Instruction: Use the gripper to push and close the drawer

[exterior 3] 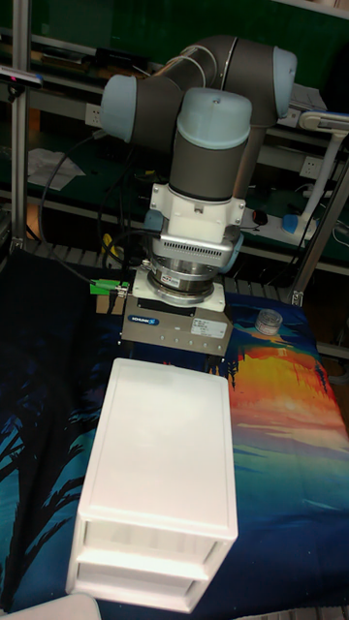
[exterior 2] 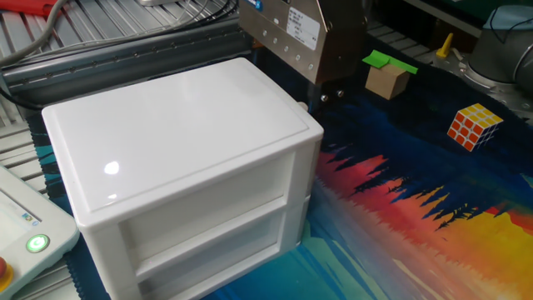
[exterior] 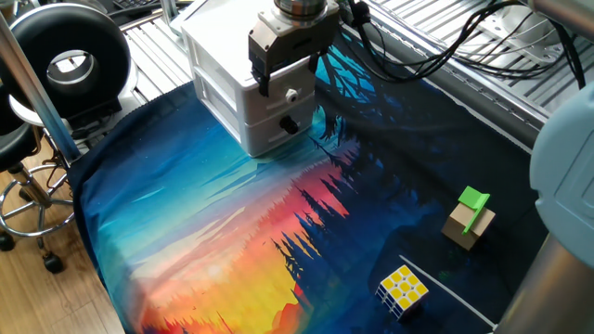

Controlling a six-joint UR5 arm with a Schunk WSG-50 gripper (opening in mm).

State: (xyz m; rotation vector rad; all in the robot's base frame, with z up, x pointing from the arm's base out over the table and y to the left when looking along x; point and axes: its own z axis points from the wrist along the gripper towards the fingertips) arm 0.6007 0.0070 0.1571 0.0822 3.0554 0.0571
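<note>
We see our gripper (exterior: 272,82) hanging over the front of the small white cabinet (exterior 2: 179,167), its dark body pressed close against the upper front panel. The drawer (exterior: 290,96) sits directly below and against the gripper, its front panel with the small round knob showing just under the gripper body, and it looks flush or nearly flush with the cabinet face. A second, darker knob (exterior: 290,124) sits on the lower front, further below the gripper. The fingers are short and mostly hidden against the white plastic, but they are spread apart. In the tall fixed view the gripper (exterior 3: 179,351) stands just behind the far edge of the cabinet top, and the silver wrist (exterior 3: 190,271) rises straight above it. Well away from the gripper, out across the painted sunset cloth (exterior: 232,232), lie a wooden block with a green piece on top (exterior: 471,219) and a colour cube (exterior: 403,289). Black cables (exterior: 418,51) trail off behind the gripper toward the metal rack.
</note>
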